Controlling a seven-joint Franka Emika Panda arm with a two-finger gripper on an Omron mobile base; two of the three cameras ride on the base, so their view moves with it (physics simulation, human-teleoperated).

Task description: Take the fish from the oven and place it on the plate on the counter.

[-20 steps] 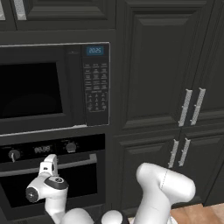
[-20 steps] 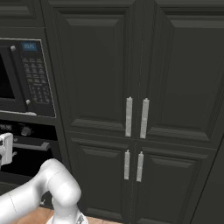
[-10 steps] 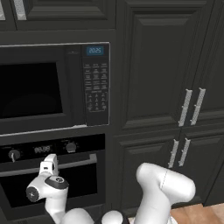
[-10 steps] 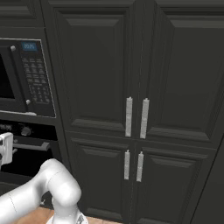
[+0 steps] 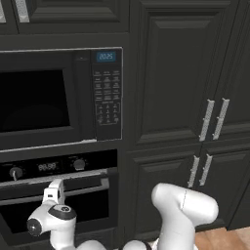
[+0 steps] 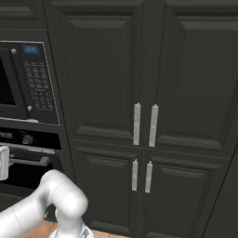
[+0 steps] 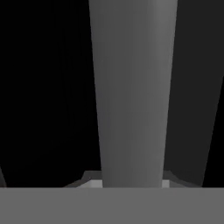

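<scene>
The oven (image 5: pixel 58 195) sits at the lower left of the left base view, below the black microwave (image 5: pixel 61 97): a black built-in front with two round knobs, a small digital display between them and a silver bar handle (image 5: pixel 29 179) running across under the panel, its door slightly open. The gripper (image 5: pixel 53 188) is pressed up to that handle near the frame's lower left, the white hand just below it. In the hand view the handle (image 7: pixel 133 92) rises as a broad grey bar through the middle of the frame between the fingertips, but the fingers themselves are hidden, so I cannot tell whether the jaws clasp it. Dark cabinet doors (image 6: pixel 144 93) with silver pulls fill the right.
</scene>
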